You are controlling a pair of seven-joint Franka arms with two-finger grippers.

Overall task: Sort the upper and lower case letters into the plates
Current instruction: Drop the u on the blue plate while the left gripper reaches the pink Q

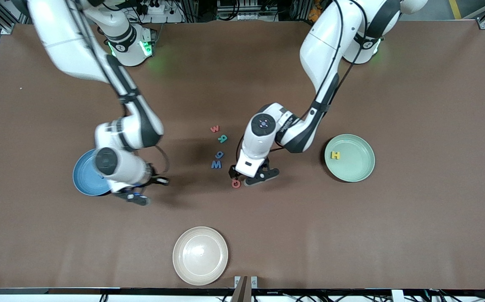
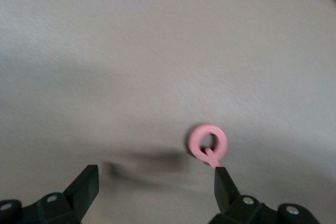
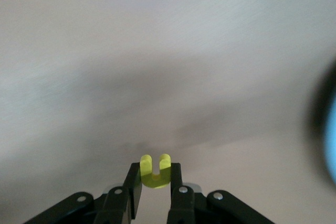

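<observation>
the small yellow-green u-shaped letter (image 3: pixel 155 174) sits pinched between the closed fingers of the right gripper (image 1: pixel 139 197), just beside the round blue plate (image 1: pixel 84 181). the left gripper (image 1: pixel 248 178), fingers spread wide and empty, hovers at the pink ring-shaped letter q (image 2: pixel 208 143). the pale mint green round plate (image 1: pixel 357 167) carries a yellow letter h (image 1: pixel 335 155).

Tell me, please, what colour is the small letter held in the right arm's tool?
Yellow-green. The letter sits pinched in the right tool, clearest in the right wrist view.
</observation>
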